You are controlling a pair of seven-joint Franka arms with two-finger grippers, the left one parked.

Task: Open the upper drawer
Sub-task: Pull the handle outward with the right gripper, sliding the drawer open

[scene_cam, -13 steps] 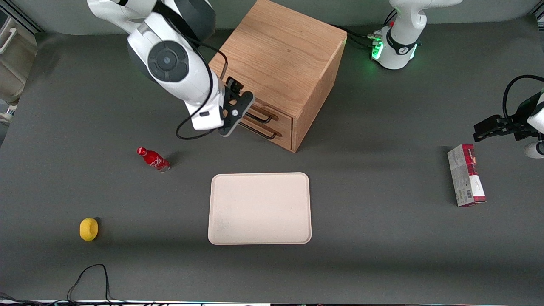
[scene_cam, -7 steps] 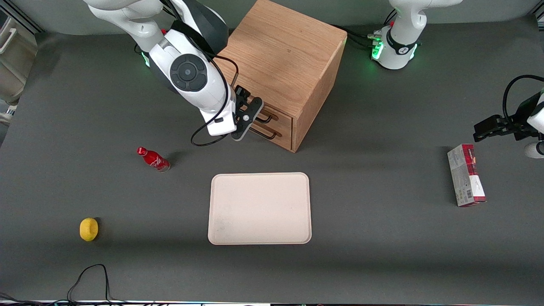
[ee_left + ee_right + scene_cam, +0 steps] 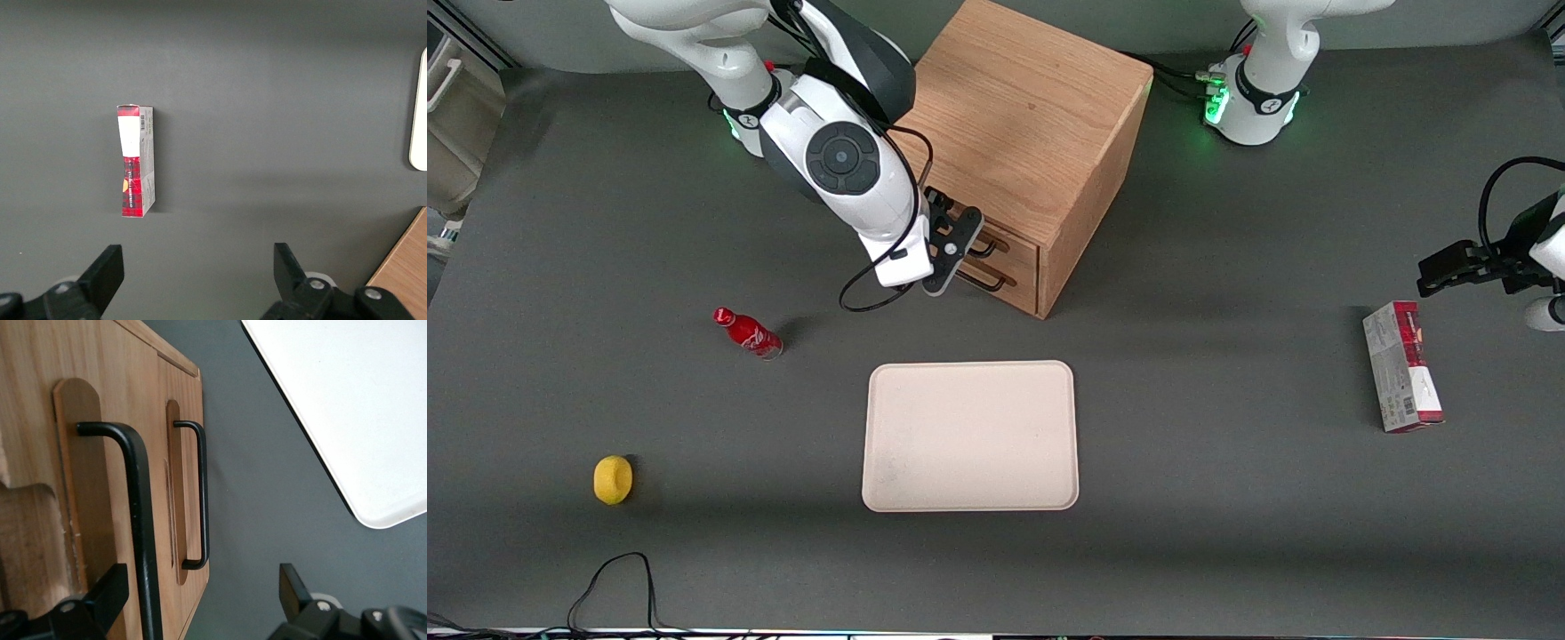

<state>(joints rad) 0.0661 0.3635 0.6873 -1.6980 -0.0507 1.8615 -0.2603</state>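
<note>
The gripper (image 3: 960, 242) was spread wide, right at the upper drawer (image 3: 80, 493) in the cabinet (image 3: 1023, 116) front — its black handle (image 3: 140, 520) sat between the fingers, not pinched yet.

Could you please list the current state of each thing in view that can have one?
Upper drawer: shut, its black handle between the claw's fingers, not yet gripped.
Lower drawer: shut.
Claw: open, in front of the cabinet.
Red bottle: capped, lying tilted on the table.
Tray: flat on the table, nothing on it.
Red box: lying on its side, toward the parked arm's end.
</note>
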